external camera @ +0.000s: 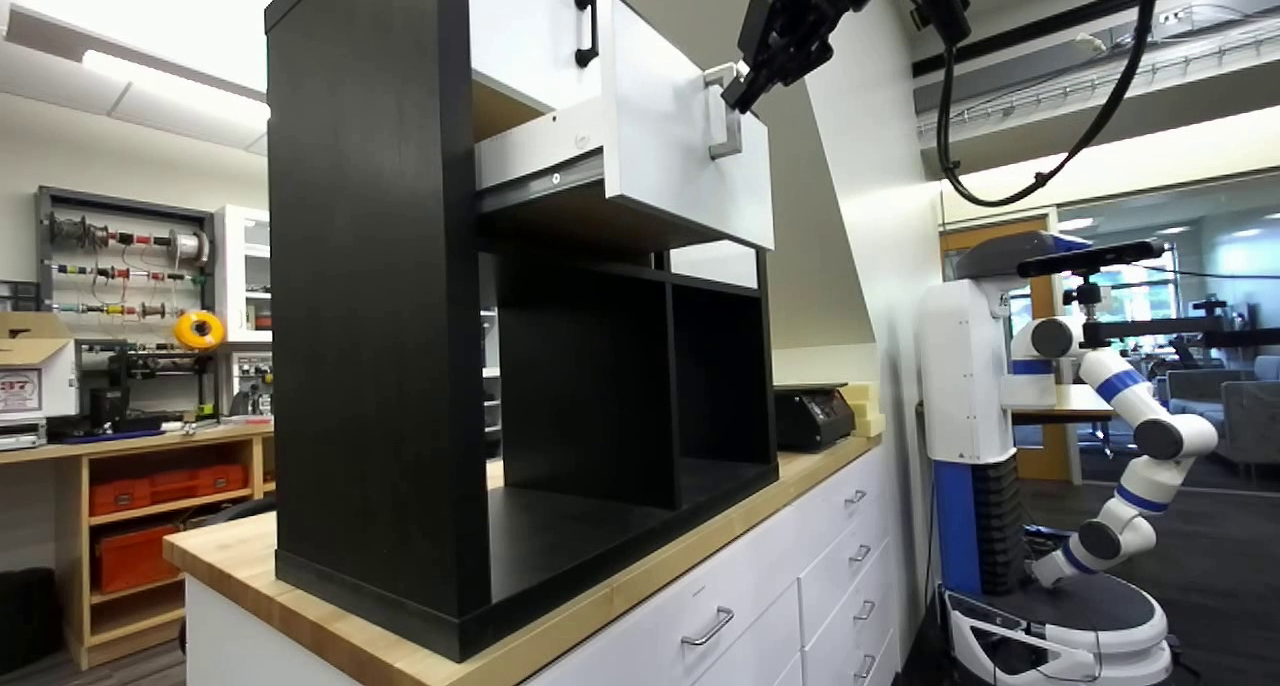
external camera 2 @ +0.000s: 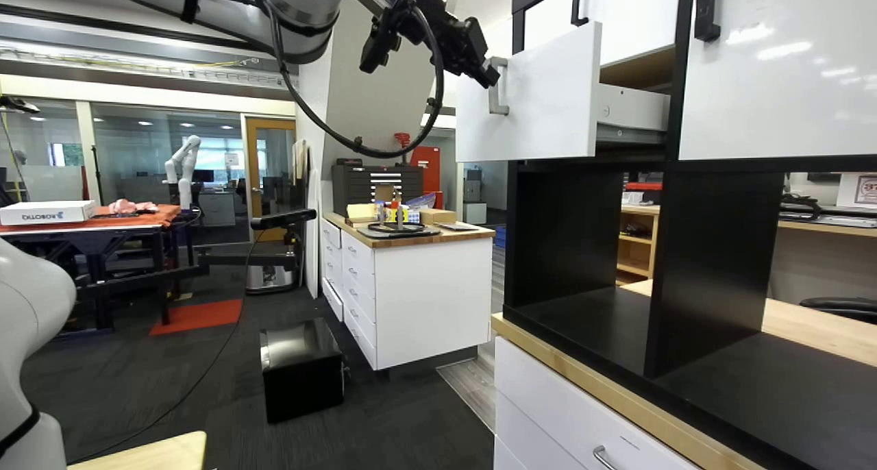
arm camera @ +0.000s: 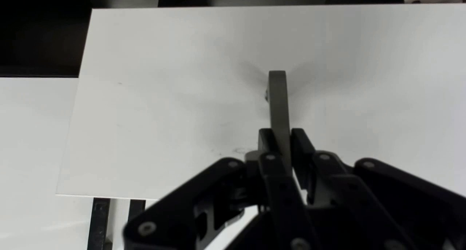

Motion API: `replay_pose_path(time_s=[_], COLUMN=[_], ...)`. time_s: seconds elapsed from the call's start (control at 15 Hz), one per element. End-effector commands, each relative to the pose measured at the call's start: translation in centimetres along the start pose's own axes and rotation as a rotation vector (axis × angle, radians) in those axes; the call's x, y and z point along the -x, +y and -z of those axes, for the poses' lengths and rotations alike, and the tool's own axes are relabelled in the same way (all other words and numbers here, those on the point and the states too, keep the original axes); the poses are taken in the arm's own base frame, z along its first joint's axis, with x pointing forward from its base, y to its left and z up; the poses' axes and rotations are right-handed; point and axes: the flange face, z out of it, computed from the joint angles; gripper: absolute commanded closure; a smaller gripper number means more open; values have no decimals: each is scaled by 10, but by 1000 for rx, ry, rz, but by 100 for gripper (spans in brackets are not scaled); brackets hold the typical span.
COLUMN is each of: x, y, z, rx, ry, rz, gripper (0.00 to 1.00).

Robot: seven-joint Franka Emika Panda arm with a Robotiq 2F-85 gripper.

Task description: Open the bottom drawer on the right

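A white drawer [external camera: 660, 126] with a grey handle [external camera: 740, 131] is pulled partly out of a black cabinet [external camera: 360, 316], showing its side rail. In an exterior view the drawer [external camera 2: 534, 100] is in the left column, with its handle [external camera 2: 498, 96] facing the arm. My gripper [external camera: 742, 88] is at the handle in both exterior views, also here [external camera 2: 489, 74]. In the wrist view the gripper [arm camera: 283, 137] has its fingers closed around the handle [arm camera: 278, 100], one on each side, in front of the drawer's flat front [arm camera: 156, 97]. The drawer's inside is hidden.
A white panel with a black handle [external camera: 588, 31] sits above the drawer. Another white panel [external camera 2: 774, 79] with a black handle [external camera 2: 706, 7] is beside it, shut. Open black compartments [external camera 2: 562, 230] lie below. The cabinet stands on a wooden countertop [external camera: 610, 606]. A cable [external camera 2: 370, 148] hangs from the arm.
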Motion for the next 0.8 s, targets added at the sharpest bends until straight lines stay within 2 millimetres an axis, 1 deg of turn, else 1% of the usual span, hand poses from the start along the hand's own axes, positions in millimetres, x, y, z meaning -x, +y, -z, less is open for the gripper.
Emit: replay_pose_path(time_s=[0.0, 0.73], x=[52, 77], y=[25, 35], z=[-5, 22], rx=[60, 53], ry=[-130, -120], rz=[-46, -99], gripper=[93, 93])
